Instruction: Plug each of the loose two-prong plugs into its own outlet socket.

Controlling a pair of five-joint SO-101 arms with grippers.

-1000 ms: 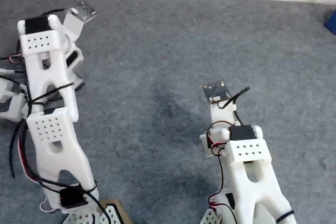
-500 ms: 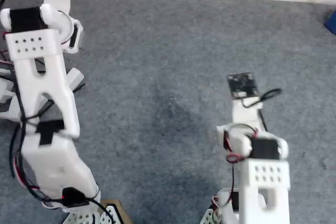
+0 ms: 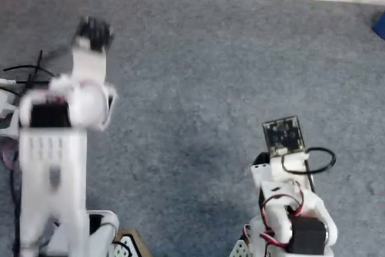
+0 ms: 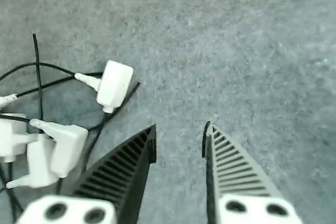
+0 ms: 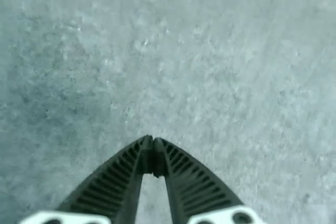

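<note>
Left gripper (image 4: 179,129) partly open, empty; nearest plug (image 4: 114,85) lies just off its outer finger (image 4: 126,166), untouched, two more plugs (image 4: 65,145) bunched beyond. Right gripper (image 5: 153,148) clenched on nothing. Risk: crossed cords (image 4: 38,65) likely drag neighbours when one plug lifts, or fingers pinch cord. No legible print on plug bodies.

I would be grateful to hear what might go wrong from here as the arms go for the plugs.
1. The white two-prong plugs lie tangled with thin black cables. If the open left gripper closes on one, it may pinch a cable or drag its neighbours.
2. No plug sits inside that gripper, so closing now would likely catch only the grey carpet.
3. The right gripper is shut over bare carpet and would have to open before taking a plug.
</note>
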